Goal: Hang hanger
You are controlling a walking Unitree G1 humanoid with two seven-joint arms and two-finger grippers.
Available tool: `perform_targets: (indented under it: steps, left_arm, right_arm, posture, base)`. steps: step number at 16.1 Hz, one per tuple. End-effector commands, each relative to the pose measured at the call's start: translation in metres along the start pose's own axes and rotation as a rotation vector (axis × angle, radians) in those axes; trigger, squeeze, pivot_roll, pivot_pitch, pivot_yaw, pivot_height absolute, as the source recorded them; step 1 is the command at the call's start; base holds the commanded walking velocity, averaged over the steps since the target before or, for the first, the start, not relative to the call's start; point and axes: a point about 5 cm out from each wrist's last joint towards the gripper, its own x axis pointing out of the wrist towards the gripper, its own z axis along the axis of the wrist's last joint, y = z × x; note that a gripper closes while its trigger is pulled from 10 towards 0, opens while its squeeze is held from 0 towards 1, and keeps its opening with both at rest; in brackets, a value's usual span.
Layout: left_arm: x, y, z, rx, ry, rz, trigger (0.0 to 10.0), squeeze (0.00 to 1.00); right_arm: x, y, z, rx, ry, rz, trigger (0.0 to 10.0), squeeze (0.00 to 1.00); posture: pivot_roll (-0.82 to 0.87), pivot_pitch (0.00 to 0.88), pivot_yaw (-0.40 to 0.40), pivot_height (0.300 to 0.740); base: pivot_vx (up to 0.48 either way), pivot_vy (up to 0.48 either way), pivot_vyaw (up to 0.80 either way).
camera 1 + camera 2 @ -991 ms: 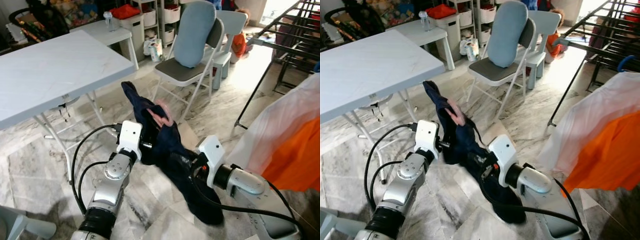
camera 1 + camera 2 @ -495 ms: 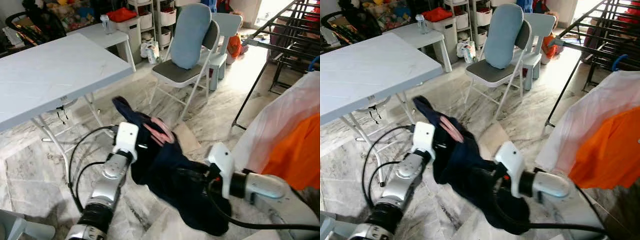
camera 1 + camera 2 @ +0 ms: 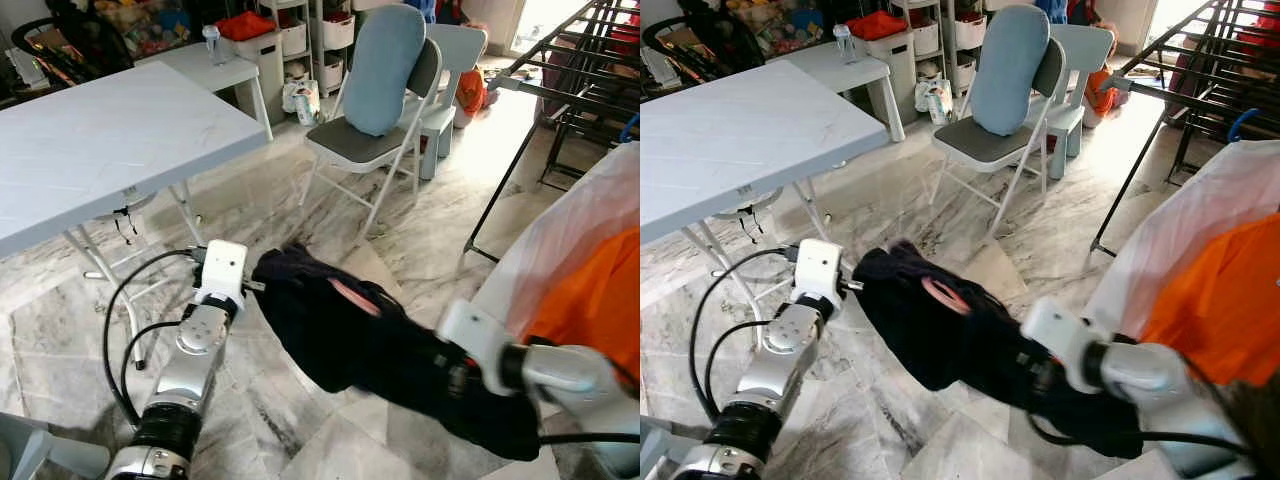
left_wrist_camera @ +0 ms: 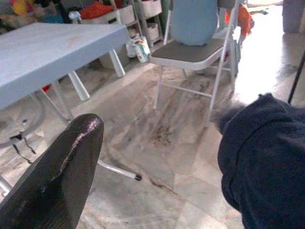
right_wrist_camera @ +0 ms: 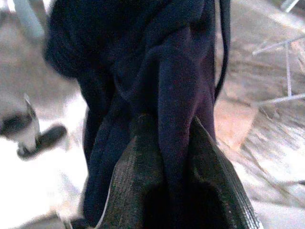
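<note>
A dark navy garment (image 3: 380, 340) hangs stretched between my two arms above the marble floor. A pink piece of the hanger (image 3: 355, 297) pokes out of its folds. My right gripper (image 5: 167, 157) is shut on a fold of the navy cloth, and in the eye views the garment covers its fingers. My left gripper (image 3: 252, 285) sits at the garment's left end. In the left wrist view one black finger (image 4: 62, 176) stands well apart from the cloth (image 4: 267, 157), so it is open.
A white folding table (image 3: 100, 140) stands to my left. A folding chair with a blue cushion (image 3: 385, 80) is ahead. A black drying rack (image 3: 580, 90) stands at the right, with white and orange clothes (image 3: 585, 270) hanging near my right arm.
My right arm has swung right and pulled the garment out long and low. The left gripper, earlier buried in the cloth, is now at its edge.
</note>
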Motion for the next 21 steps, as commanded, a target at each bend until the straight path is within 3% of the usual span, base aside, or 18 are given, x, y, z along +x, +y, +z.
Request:
perform_targets:
  steps: [1,4,5,8,12,15,16,19,21]
  left_arm:
    - [0.003,0.013,0.004,0.009,-0.013,0.05,10.0,0.0]
    - [0.006,0.015,0.005,0.009,-0.01,0.054,10.0,0.0]
    - [0.006,0.016,0.005,0.007,-0.005,0.053,10.0,0.0]
    - [0.007,0.015,0.002,0.003,0.012,0.039,10.0,0.0]
    - [0.007,0.011,-0.005,-0.004,0.045,-0.003,10.0,0.0]
    - [0.008,0.011,-0.007,-0.017,0.059,-0.009,10.0,0.0]
    - [0.008,0.013,-0.007,-0.026,0.06,-0.001,10.0,0.0]
    - [0.012,0.019,0.001,-0.044,0.03,0.016,10.0,0.0]
    - [0.013,0.013,0.003,-0.064,0.021,0.006,10.0,0.0]
  right_arm:
    - [-0.015,-0.008,-0.004,-0.049,0.007,0.014,10.0,0.0]
    - [-0.041,-0.015,-0.008,-0.081,0.015,0.076,10.0,0.0]
    - [-0.059,-0.022,-0.006,-0.075,0.007,0.102,10.0,0.0]
    - [-0.084,-0.036,0.001,-0.041,-0.039,0.106,10.0,0.0]
    - [-0.114,-0.044,0.032,0.035,-0.241,0.159,10.0,0.0]
    - [-0.123,-0.033,0.041,0.046,-0.278,0.275,10.0,0.0]
    - [-0.124,-0.027,0.04,0.031,-0.252,0.315,10.0,0.0]
    - [-0.122,-0.029,-0.008,-0.101,0.149,0.248,10.0,0.0]
    - [-0.113,-0.017,-0.017,-0.143,0.211,0.297,10.0,0.0]
  posture:
    - [-0.19,0.0,0.051,0.74]
    - [-0.2,0.0,0.053,0.74]
    - [-0.21,0.0,0.056,0.74]
    - [-0.21,0.0,0.057,0.74]
    - [-0.22,0.0,0.063,0.74]
    - [-0.22,0.0,0.066,0.74]
    - [-0.22,0.0,0.066,0.74]
    - [-0.23,0.0,0.066,0.74]
    - [-0.23,0.0,0.066,0.74]
  base:
    - [0.0,0.0,0.0]
    - [0.0,0.0,0.0]
    - [0.0,0.0,0.0]
    - [0.0,0.0,0.0]
    - [0.0,0.0,0.0]
    - [0.0,0.0,0.0]
    - [0.0,0.0,0.0]
    - [0.0,0.0,0.0]
    - [0.0,0.0,0.0]
